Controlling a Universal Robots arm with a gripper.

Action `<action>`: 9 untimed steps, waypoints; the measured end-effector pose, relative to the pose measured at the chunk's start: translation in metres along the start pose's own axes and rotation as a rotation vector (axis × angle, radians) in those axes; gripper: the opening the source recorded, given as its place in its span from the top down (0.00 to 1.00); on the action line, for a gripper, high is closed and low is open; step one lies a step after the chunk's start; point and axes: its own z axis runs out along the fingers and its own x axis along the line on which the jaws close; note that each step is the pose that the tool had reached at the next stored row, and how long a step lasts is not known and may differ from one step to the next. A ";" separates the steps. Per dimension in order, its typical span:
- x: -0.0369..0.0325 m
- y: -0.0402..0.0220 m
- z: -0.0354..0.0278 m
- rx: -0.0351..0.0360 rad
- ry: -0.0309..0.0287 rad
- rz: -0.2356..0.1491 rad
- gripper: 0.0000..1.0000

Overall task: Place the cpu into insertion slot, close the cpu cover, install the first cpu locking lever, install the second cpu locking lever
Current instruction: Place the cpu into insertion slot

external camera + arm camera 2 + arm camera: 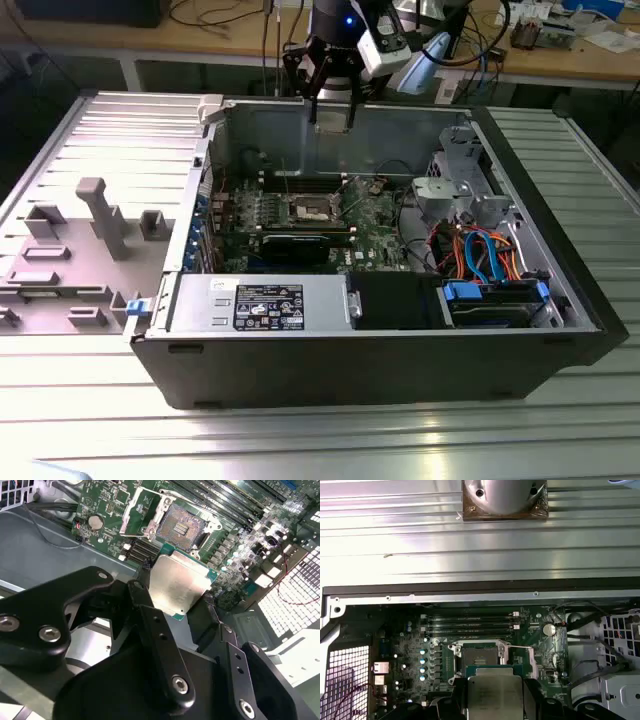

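Black two-finger gripper [176,586] clamped on opposite edges of flat square silver-topped cpu [184,575]. Chip hangs above open dark-centred insertion slot [181,527]. Judged light, rigid, slick-topped, with fragile underside. Edge hold safest.

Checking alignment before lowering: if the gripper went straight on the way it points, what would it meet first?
Holding the cpu, the gripper points down into the open case; likely the insertion slot or the green board beside it, though depth is unclear.
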 end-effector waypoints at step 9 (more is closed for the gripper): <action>-0.0001 -0.0011 0.0002 -0.0001 -0.0016 0.019 0.46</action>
